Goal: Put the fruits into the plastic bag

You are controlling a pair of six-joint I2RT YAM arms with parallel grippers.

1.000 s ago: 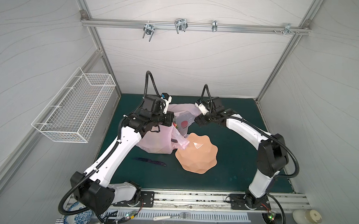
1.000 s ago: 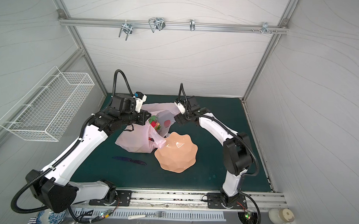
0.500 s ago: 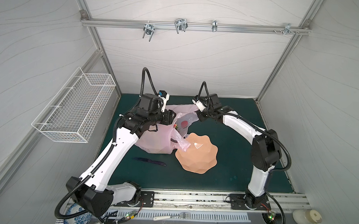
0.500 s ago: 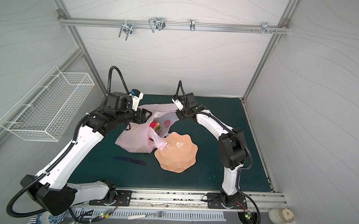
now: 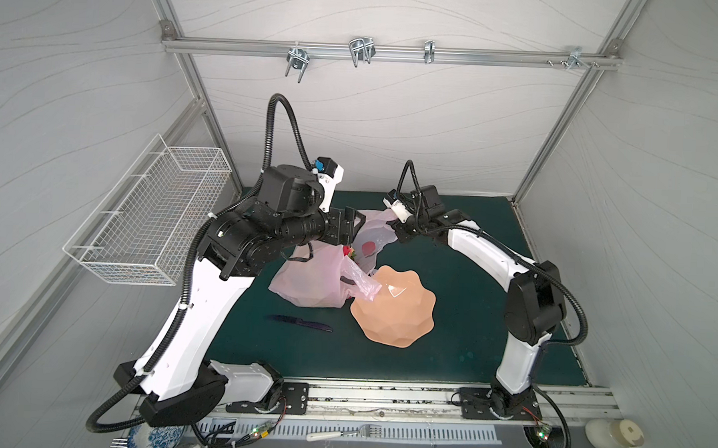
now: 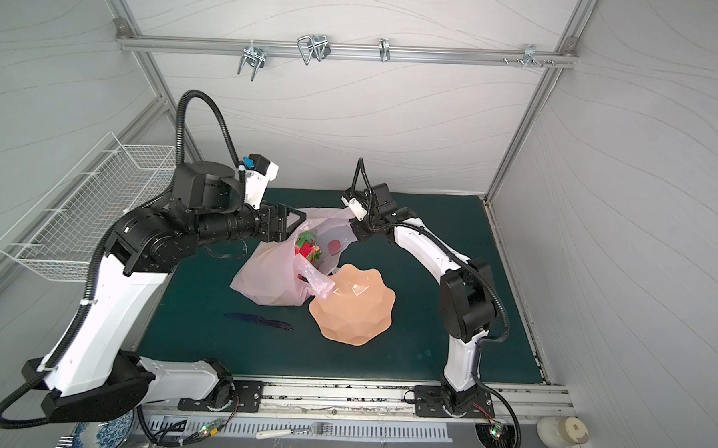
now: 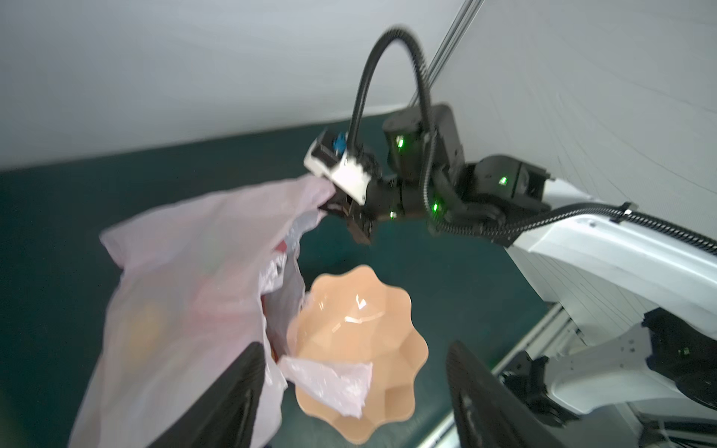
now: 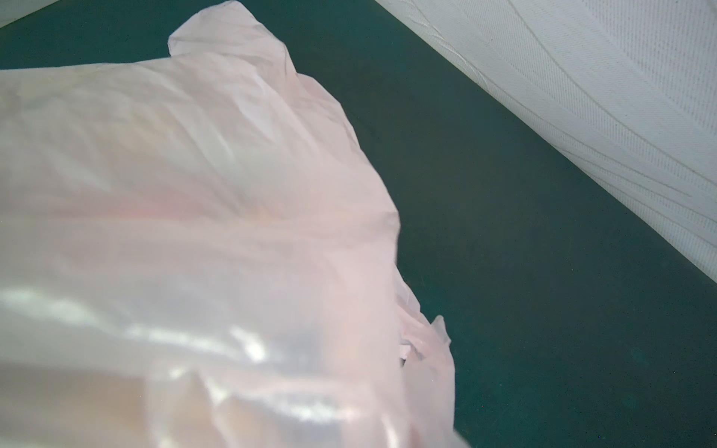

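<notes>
The pale-pink plastic bag lies on the green mat with its mouth held up. Inside the mouth shows a red and green fruit; other fruits are only faint shapes through the plastic. My left gripper hovers open above the bag's left rim, nothing between its fingers. My right gripper is shut on the bag's far rim. The plastic bag covers the left half of the right wrist view and hides those jaws.
A peach scalloped bowl sits empty beside the bag, one handle loop draped over its rim. A dark knife lies in front of the bag. A wire basket hangs on the left wall.
My left gripper has opened and risen away from the bag's mouth. My right gripper has moved in on the bag's far rim, shut on it and lifted it slightly.
</notes>
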